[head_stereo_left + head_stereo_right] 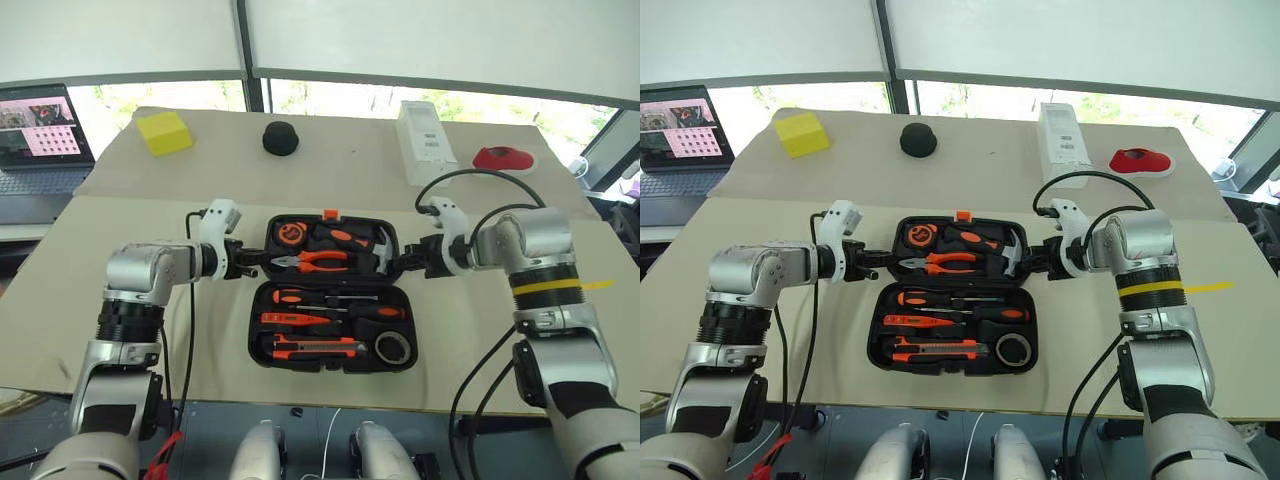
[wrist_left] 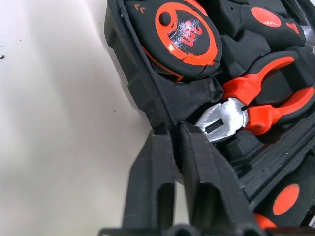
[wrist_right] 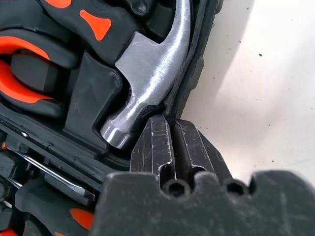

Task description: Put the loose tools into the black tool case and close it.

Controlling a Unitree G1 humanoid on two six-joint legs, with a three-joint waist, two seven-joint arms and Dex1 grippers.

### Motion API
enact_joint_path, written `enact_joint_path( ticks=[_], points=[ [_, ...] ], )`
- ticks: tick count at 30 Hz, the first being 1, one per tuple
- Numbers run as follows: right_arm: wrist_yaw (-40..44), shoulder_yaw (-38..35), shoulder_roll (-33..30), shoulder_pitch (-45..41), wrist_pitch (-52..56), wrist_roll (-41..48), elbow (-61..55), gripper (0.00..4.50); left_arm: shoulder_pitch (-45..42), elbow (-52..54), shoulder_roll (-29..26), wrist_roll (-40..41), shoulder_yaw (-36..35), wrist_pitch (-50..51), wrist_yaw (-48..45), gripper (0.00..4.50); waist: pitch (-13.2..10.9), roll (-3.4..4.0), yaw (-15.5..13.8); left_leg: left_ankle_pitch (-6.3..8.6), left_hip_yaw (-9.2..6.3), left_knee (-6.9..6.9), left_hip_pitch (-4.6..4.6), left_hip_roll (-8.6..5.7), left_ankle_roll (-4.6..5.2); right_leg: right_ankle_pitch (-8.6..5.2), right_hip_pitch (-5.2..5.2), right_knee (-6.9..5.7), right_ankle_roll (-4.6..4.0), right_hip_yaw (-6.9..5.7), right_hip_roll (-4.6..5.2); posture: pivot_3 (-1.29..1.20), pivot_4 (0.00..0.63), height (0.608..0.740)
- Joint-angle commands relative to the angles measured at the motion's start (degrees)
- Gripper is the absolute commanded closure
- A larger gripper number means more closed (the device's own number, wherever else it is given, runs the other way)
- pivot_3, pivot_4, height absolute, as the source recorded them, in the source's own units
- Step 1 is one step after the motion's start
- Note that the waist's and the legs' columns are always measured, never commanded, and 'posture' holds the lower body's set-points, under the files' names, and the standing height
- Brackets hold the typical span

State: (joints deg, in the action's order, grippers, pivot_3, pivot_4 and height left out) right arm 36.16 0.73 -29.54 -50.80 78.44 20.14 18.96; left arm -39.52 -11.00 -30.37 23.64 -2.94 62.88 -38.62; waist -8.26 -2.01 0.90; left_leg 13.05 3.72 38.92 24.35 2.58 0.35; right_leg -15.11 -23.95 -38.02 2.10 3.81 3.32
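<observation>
Head views: I log the black hinged plastic tool case open, mid-table near its front edge, loose tools slotted inside.
Left wrist: my left gripper pinched on the lid's left rim, beside the orange-handled pliers.
Right wrist: my right gripper pinched on the lid's right rim, by the steel hammer head.

The black tool case lies open near the table's front edge, orange latch at its far rim; screwdrivers, utility knife and tape roll fill the near half; the left gripper and right gripper meet the far half's side edges, fingers closed.
</observation>
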Motion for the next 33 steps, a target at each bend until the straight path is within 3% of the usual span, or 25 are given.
enact_joint_path(
  ticks=[1,8,11,16,18,21,22,26,31,33],
  points=[
    [3.42,-0.28,-0.29,3.45,-8.19,2.27,-9.46,4.50,3.30,2.74,-0.32,0.05,-1.80,-6.02,-0.61,4.47,0.00,0.00,0.12,0.00,-0.03,0.00,0.00,0.00,0.00,0.00,-0.01,-0.02,0.00,0.01,0.00,0.00,0.150,0.740],
    [9.14,-1.31,-4.19,17.25,-29.70,1.52,-26.36,4.50,15.00,9.95,-0.05,-0.05,-7.83,-36.22,-8.19,4.47,-0.07,0.03,0.54,0.00,-0.16,-0.16,0.31,0.05,-0.02,0.01,-0.42,0.03,-0.01,0.14,-0.02,0.00,0.150,0.740],
    [8.56,-0.85,-7.24,26.78,-48.49,-5.58,-30.00,4.50,20.87,10.15,0.47,-3.49,-9.64,-52.47,-8.13,4.47,-0.07,0.03,-0.01,0.00,-0.15,-0.15,0.37,0.04,-0.02,0.01,-0.41,0.13,-0.01,0.11,0.03,0.00,0.150,0.740],
    [7.36,-0.04,-9.77,37.44,-84.11,-16.65,-25.93,4.50,30.32,8.85,-0.35,-11.54,-7.46,-79.98,-10.73,4.47,-0.08,0.03,-0.12,0.02,0.07,-0.15,0.37,0.03,0.00,0.04,-0.31,0.38,0.04,0.09,0.08,0.00,0.150,0.740],
    [4.91,1.02,-11.58,41.00,-96.98,-22.49,-22.24,4.50,35.05,6.12,-1.31,-18.52,-6.61,-93.20,-8.44,4.47,-0.07,0.02,-0.14,0.02,0.18,-0.14,0.31,0.02,0.02,0.04,-0.23,0.40,0.05,0.09,0.09,0.00,0.150,0.740],
    [1.12,1.91,-13.26,44.69,-111.36,-28.32,-15.70,4.50,40.75,3.71,-1.07,-20.50,-7.19,-98.85,-5.64,4.47,-0.05,0.03,-0.12,0.06,0.32,-0.20,0.06,0.04,0.07,0.04,-0.05,0.45,0.05,0.13,0.11,0.00,0.150,0.740],
    [0.78,1.92,-13.22,45.56,-113.05,-28.05,-14.12,4.13,41.91,3.19,-1.19,-20.10,-7.25,-99.57,-5.16,4.50,-0.04,0.02,-0.10,0.07,0.37,-0.23,-0.09,0.07,0.09,0.04,0.10,0.48,0.05,0.14,0.12,0.00,0.150,0.740],
    [-0.71,1.83,-14.38,48.35,-118.56,-29.37,-9.58,2.86,45.66,3.41,-2.82,-15.67,-7.05,-98.09,-6.65,3.25,-0.07,0.00,0.08,0.10,0.46,-0.37,-0.92,0.19,0.11,0.01,0.97,0.71,0.02,0.10,0.06,0.00,0.150,0.740],
    [-0.41,-0.19,-16.50,50.67,-119.26,-26.23,-8.12,1.11,47.53,3.14,-7.83,-10.24,-8.40,-92.44,-11.01,1.46,-0.06,-0.03,0.07,0.08,0.63,-0.53,-1.17,0.31,0.10,0.02,1.08,0.83,-0.05,0.13,0.03,0.00,0.150,0.740],
    [1.62,-1.32,-17.40,51.99,-116.44,-21.60,-9.60,1.47,46.98,3.17,-9.71,-7.07,-9.39,-88.42,-12.67,1.43,-0.06,-0.03,-0.08,0.08,0.64,-0.53,-1.23,0.31,0.10,0.02,1.17,0.85,-0.05,0.13,0.05,0.00,0.150,0.740]
  ],
)
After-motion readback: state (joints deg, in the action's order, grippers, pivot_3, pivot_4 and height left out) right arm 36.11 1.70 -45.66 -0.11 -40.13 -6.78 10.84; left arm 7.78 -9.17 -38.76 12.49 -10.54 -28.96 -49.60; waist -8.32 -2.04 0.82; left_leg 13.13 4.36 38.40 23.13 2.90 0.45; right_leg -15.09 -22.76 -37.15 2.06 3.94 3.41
